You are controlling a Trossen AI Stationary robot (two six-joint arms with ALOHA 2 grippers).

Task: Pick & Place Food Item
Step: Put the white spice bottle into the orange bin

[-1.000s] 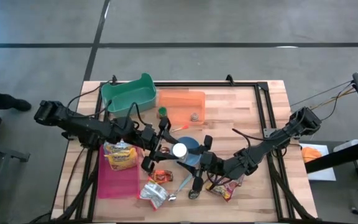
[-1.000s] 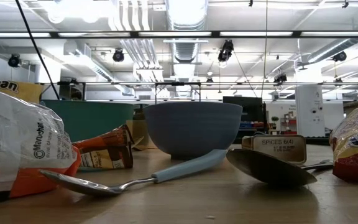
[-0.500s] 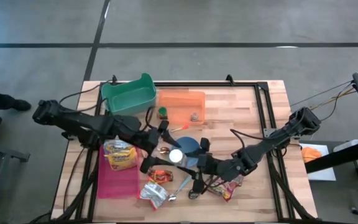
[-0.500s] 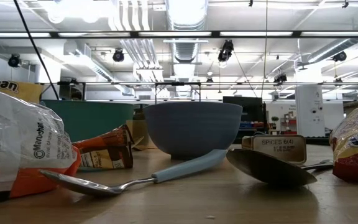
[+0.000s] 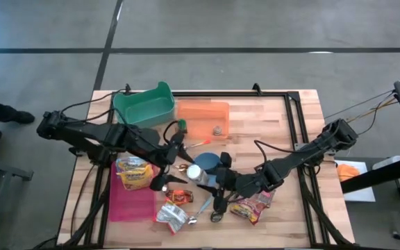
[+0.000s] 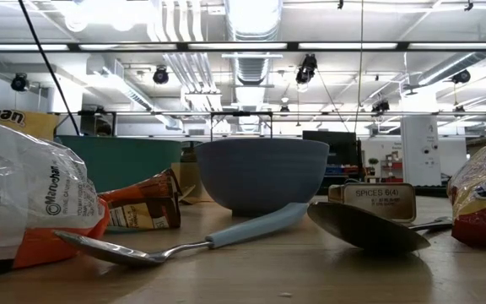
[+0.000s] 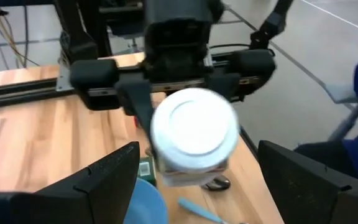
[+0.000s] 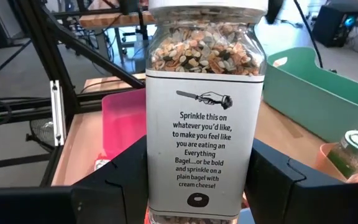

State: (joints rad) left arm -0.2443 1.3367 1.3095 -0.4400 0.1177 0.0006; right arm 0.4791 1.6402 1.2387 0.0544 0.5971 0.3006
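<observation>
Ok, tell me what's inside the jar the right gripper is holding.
Through the glass of the seasoning jar, clamped in the right gripper, a mixed seed-and-flake seasoning fills the top. The white label covers most of the jar lower down, but a strip of the fill shows again below it.

table (image 5: 269,125): bare wood | jar (image 8: 199,106): clear plastic, paper label | spoon (image 6: 369,226): shiny metal

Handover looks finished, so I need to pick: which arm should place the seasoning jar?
Right. The right hand grips the clear white-lidded seasoning jar over the blue bowl; the left hand has opened and stands apart.
</observation>
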